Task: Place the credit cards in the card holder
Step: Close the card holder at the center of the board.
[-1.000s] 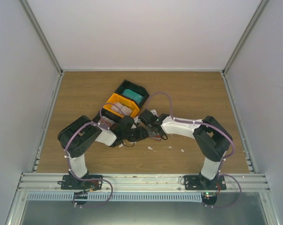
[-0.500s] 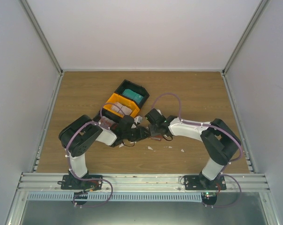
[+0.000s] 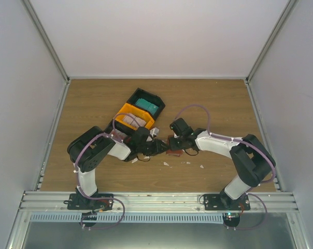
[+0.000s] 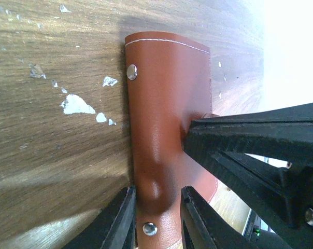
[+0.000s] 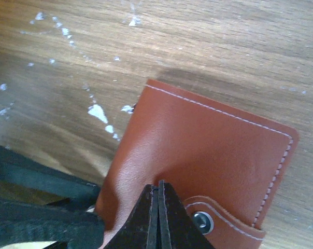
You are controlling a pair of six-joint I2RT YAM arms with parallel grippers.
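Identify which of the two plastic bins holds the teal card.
The black bin, the farther of the two: a teal card lies inside it. The orange bin next to it, on the nearer side, holds whitish cards instead.

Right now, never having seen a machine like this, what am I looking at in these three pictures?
Two robot arms are bolted at the near edge of a wooden table. The wide picture looks down from above; the close-ups come from a camera on each wrist. On the table lie a reddish-brown leather card holder, white scraps, an orange bin and a black bin holding what look like teal cards. Both grippers meet at the card holder: the right gripper is shut, tips against the leather beside the snap tab; the left gripper straddles one end, but whether it pinches is unclear.
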